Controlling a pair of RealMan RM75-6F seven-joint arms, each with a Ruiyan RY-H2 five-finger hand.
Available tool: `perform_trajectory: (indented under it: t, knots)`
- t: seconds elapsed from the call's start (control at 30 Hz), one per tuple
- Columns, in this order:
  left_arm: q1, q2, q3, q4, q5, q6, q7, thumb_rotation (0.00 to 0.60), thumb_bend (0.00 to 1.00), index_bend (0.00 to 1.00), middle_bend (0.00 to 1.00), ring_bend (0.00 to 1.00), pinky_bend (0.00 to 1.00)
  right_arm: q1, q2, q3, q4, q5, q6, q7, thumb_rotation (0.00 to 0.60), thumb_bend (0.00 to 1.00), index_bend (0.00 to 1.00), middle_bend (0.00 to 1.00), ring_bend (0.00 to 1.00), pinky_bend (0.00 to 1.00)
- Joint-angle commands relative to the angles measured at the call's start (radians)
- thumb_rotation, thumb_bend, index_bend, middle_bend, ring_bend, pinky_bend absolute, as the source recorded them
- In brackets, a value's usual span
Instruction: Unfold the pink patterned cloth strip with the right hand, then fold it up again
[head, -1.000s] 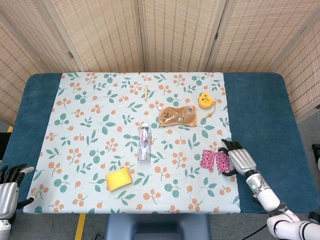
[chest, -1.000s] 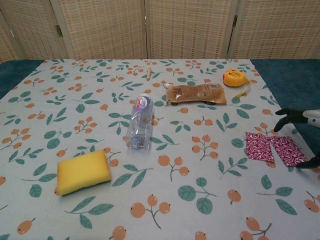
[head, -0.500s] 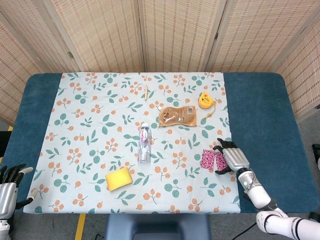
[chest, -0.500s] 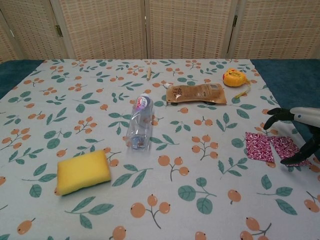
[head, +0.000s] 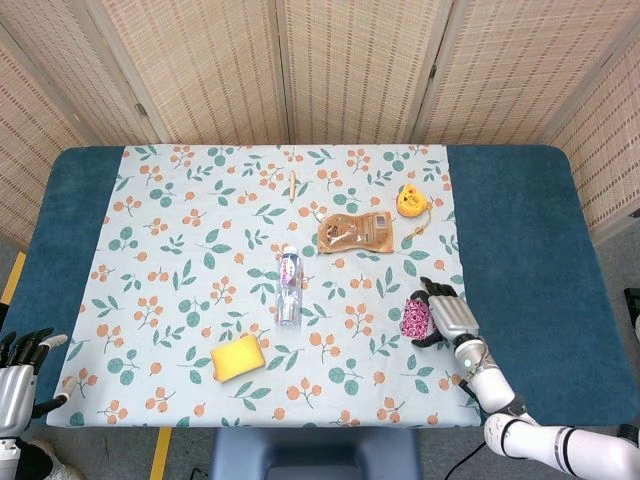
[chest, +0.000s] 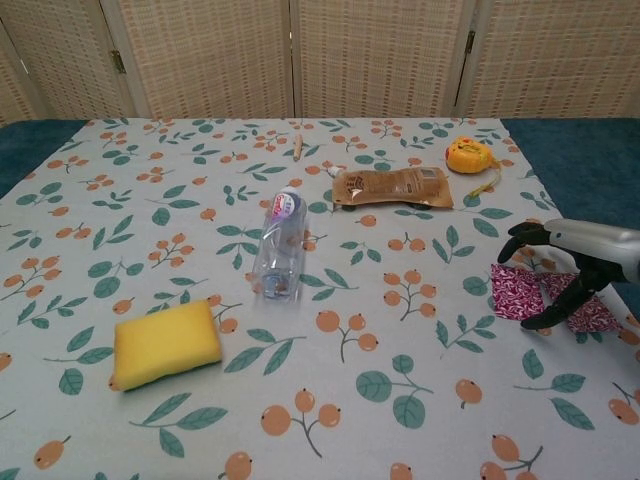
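Right hand (head: 447, 313) has slid left since the earlier frames, now over the right half of the pink patterned cloth strip (chest: 518, 293); before it sat at the strip's right end. Nothing else has moved.

Bench (head: 520, 215) is covered in blue, with a leaf-and-berry tablecloth (head: 200, 250) laid across the middle. Right hand rests on the strip with fingers (chest: 527, 233) spread and curved down, thumb low at the near edge; whether it pinches the cloth cannot be told. Left hand (head: 18, 385) sits at the bench's front left corner, off the tablecloth, fingers apart, holding nothing.

Clear plastic bottle (head: 289, 286) lies on its side near centre, cap pointing away from the robot. Brown pouch (head: 354, 232) lies flat beyond and right of it. Yellow sponge (head: 237, 357) sits near the front edge, left of the bottle. Strip lies flat near the tablecloth's right edge, its left half visible, right half under the hand. Yellow tape measure (head: 409, 200) is just right of the pouch, cord trailing toward the robot. Small pencil-like stick (head: 292, 186) lies further back, well apart from the rest.
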Motion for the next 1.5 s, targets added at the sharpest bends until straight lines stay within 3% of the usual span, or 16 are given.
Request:
perform_trajectory:
  t: [0.03, 0.6, 0.83, 1.13, 1.5]
  knots:
    - [-0.001, -0.003, 0.000, 0.005, -0.002, -0.003, -0.004, 0.600, 0.33, 0.28, 0.19, 0.15, 0.00, 0.006, -0.010, 0.000, 0.013, 0.015, 0.006, -0.009, 0.529, 0.17, 0.21, 0.00, 0.00, 0.00]
    - [-0.006, -0.012, -0.001, 0.021, -0.006, -0.015, -0.010, 0.600, 0.33, 0.28, 0.19, 0.15, 0.00, 0.022, -0.029, -0.013, 0.035, 0.039, 0.000, -0.021, 0.529, 0.17, 0.21, 0.00, 0.00, 0.00]
    - [-0.006, -0.013, -0.001, 0.024, -0.006, -0.015, -0.013, 0.600, 0.33, 0.28, 0.19, 0.15, 0.00, 0.018, -0.022, -0.018, 0.024, 0.027, 0.015, -0.018, 0.527, 0.17, 0.29, 0.01, 0.00, 0.00]
    - [-0.008, -0.015, -0.001, 0.024, -0.003, -0.015, -0.014, 0.600, 0.33, 0.28, 0.19, 0.15, 0.00, 0.008, -0.011, -0.021, 0.010, 0.014, 0.034, -0.007, 0.528, 0.17, 0.31, 0.02, 0.00, 0.00]
    - [-0.005, -0.010, -0.001, 0.017, -0.003, -0.008, -0.011, 0.600, 0.33, 0.28, 0.19, 0.15, 0.00, 0.012, 0.050, -0.010, -0.062, -0.111, 0.018, 0.062, 0.527, 0.17, 0.31, 0.02, 0.00, 0.00]
